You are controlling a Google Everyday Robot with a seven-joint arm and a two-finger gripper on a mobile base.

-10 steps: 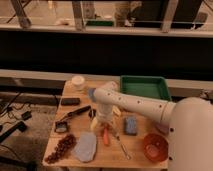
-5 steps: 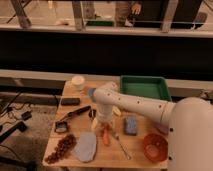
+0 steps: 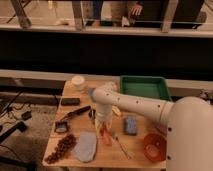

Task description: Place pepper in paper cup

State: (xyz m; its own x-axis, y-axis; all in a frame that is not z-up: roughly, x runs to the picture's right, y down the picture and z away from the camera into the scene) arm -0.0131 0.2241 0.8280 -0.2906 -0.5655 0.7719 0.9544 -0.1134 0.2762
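There is one pepper [image 3: 106, 136] on the table [image 3: 135, 152], far in front of the one paper cup [image 3: 78, 82] at the back edge. The gripper [image 3: 103, 127] hangs right over the pepper and hides its top. There is one green tray [image 3: 145, 87] near the cup.

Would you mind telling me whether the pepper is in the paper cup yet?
Not yet. The pepper lies on the table under the gripper; the paper cup stands apart at the far edge.

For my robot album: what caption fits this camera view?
Robot gripper hovers over the orange-red pepper on the wooden table; the paper cup waits far off.
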